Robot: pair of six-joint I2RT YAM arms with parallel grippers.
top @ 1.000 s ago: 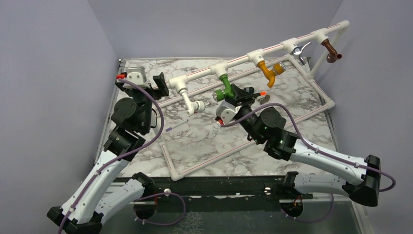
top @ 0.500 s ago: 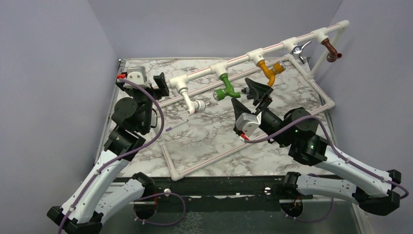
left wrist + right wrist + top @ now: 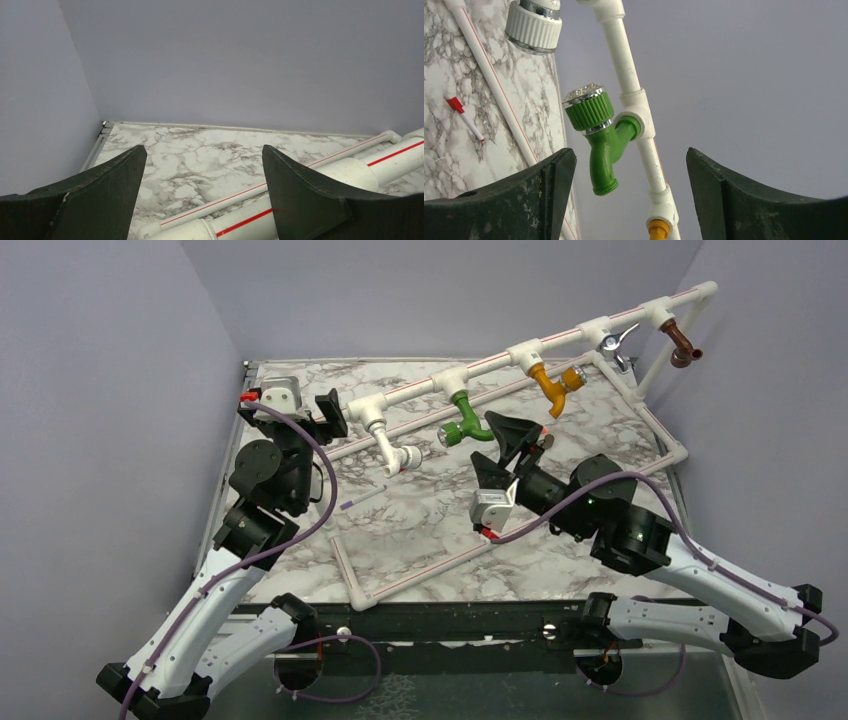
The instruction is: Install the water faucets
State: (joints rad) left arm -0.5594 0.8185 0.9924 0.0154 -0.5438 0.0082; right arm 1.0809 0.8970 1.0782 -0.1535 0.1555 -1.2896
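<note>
your right gripper point(image 3: 503, 448) stood with its jaws wide apart and nothing between them. it sat just beside the green faucet point(image 3: 463, 420), on the near right of it, and did not touch it. in the right wrist view the two dark fingers point(image 3: 524, 195) framed the green faucet point(image 3: 601, 137) from a little way off, with clear space on both sides of it.

the green faucet hung from a tee fitting on the upper bar of the white pipe frame point(image 3: 575, 336), between the white faucet point(image 3: 392, 450) on its left and the yellow faucet point(image 3: 552, 383) on its right. its round silver-topped knob faced left in the top view and its spout bent away from the bar. further right along the same bar you had a chrome faucet point(image 3: 615, 343) and then a brown faucet point(image 3: 681, 343) at the raised end.

your left gripper point(image 3: 318, 415) was also spread open and empty, at the far left end of the frame above the marble table point(image 3: 420, 520). its wrist view showed the fingers point(image 3: 300, 190) apart, with the red-striped pipe point(image 3: 350, 170) running low past the right one; whether they touched, you could not tell.

a thin white stick with a red end point(image 3: 464, 117) lay on the marble near the frame's lower pipe.
</note>
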